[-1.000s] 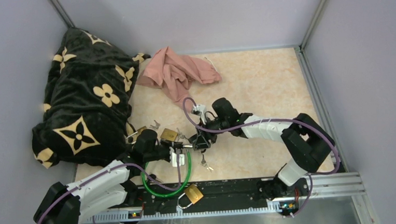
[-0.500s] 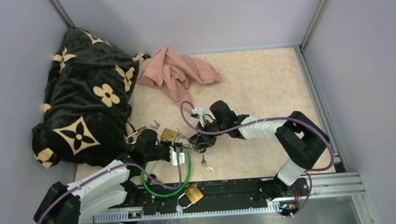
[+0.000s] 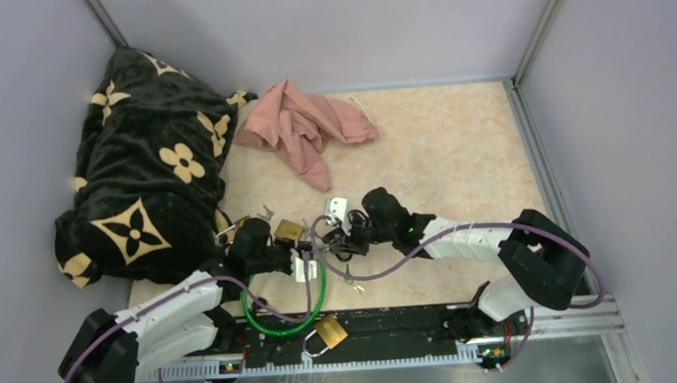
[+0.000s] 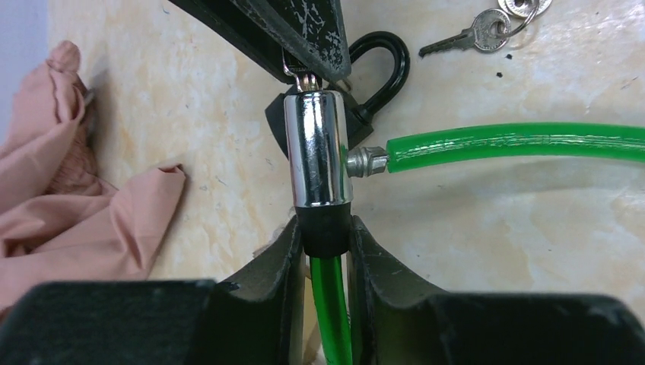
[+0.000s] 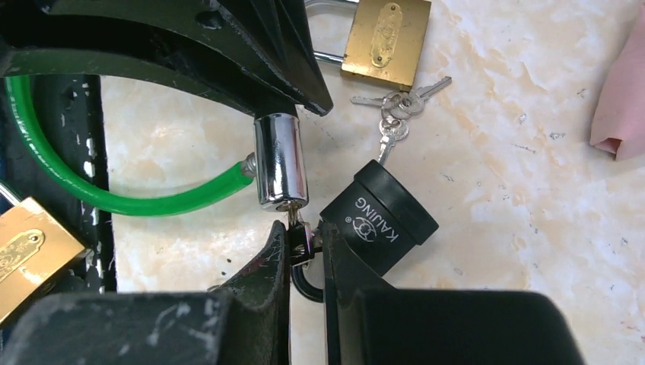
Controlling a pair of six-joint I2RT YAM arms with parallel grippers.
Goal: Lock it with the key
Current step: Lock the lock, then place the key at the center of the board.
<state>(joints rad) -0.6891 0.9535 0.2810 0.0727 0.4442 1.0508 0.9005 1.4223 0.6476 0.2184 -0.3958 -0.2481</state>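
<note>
A green cable lock (image 3: 316, 297) lies near the table's front. Its chrome cylinder (image 4: 318, 150) is held at its black base by my left gripper (image 4: 325, 232), which is shut on it. The other cable end (image 4: 366, 161) is plugged into the cylinder's side. My right gripper (image 5: 306, 247) is shut on the key (image 5: 301, 241), whose blade is in the cylinder's end (image 5: 280, 160). In the top view the two grippers meet at the cylinder (image 3: 313, 245).
A black padlock (image 5: 388, 214) lies right beside the right gripper. Brass padlocks (image 5: 384, 39) (image 3: 330, 330) and loose keys (image 4: 487, 29) lie around. A pink cloth (image 3: 304, 127) and a black flowered blanket (image 3: 142, 159) lie at the back left.
The right arm has turned its gripper and shut it on the key at the cylinder's end. The left arm has held still.
</note>
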